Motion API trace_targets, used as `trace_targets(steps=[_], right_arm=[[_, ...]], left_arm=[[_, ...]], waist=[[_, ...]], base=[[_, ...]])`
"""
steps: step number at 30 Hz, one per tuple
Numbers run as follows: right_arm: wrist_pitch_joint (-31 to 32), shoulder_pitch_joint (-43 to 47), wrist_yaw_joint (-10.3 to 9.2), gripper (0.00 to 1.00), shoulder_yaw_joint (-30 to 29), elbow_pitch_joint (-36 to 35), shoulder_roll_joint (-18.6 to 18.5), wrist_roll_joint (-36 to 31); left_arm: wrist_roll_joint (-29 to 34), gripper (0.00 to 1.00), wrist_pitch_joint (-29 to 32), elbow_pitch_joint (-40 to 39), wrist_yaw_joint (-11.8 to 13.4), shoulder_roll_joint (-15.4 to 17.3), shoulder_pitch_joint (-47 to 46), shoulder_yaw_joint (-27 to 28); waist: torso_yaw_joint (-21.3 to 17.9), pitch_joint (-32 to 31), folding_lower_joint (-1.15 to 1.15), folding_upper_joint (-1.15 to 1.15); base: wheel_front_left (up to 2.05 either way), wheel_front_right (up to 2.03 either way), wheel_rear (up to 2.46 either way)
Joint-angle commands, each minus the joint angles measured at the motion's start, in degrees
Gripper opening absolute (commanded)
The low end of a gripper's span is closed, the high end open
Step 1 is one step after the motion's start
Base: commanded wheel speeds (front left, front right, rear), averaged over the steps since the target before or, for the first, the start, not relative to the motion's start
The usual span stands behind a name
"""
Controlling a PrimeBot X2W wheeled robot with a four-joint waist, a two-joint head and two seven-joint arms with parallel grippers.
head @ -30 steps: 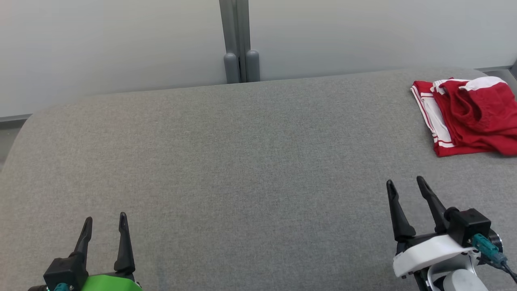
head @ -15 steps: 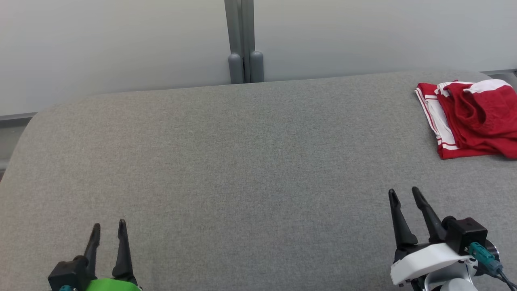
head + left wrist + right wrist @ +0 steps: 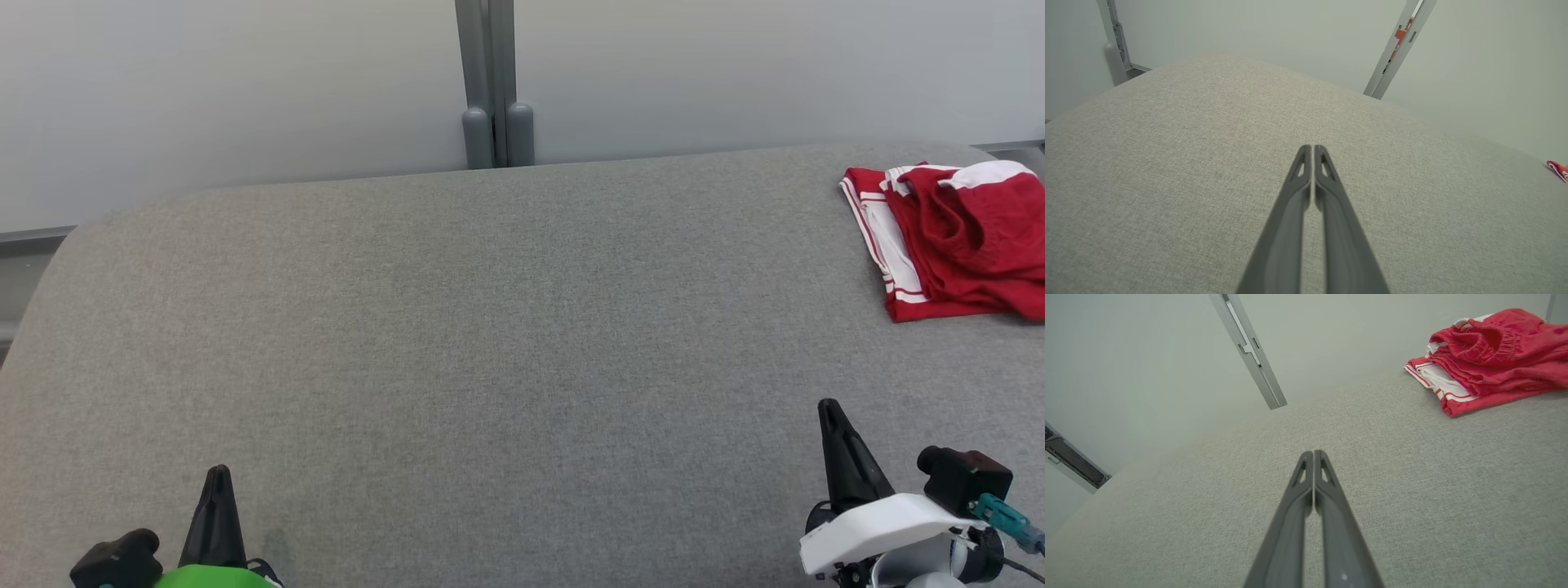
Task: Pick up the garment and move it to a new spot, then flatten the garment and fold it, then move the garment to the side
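Starting at the left, the left gripper [image 3: 218,472] sits low at the near edge of the grey padded surface [image 3: 490,327], its two dark fingers pressed together on nothing, and the left wrist view confirms it: tips touching, bare cloth beneath. Across the middle it's open grey fabric all the way back to the pale wall, where a grey post [image 3: 487,82] stands just behind the far edge. Over to the right, the right gripper [image 3: 829,406] is clenched the same way, empty, hovering near the front edge. And there at the far right, well apart from both grippers, lies the red and white garment [image 3: 955,245], a loosely folded stack with its elastic waistband bunched on top and striped hems showing along its left side. My read: it looks folded and parked aside, so the final step appears done or close to it. If more handling is wanted, the right arm is the nearer one; it needs to part its fingers, reach forward and right, and come down on the stack's near hem.
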Motion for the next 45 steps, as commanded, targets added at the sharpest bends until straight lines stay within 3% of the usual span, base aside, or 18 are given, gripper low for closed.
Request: trace_targets(steps=[1,20,45], right_arm=[[0.57,-1.52,0.0,0.0,-0.49,-0.65,-0.07,2.56],[4.85,-3.09,0.0,0.0,-2.35,-0.24,0.3,19.36],[9.52,-4.59,0.0,0.0,-4.5,0.23,0.85,36.68]], left_arm=[[-2.61,0.0,0.5,-1.1,-0.08,0.32,-1.83,0.18],[-19.85,0.0,4.84,-1.98,-0.19,0.42,-3.63,0.19],[-37.78,0.0,9.54,-2.63,-0.34,0.53,-5.64,0.39]], waist=[[0.01,0.01,0.0,0.0],[0.17,0.11,0.0,0.0],[0.38,0.23,0.0,0.0]], base=[[0.0,0.0,0.0],[0.0,0.0,0.0],[0.0,0.0,0.0]])
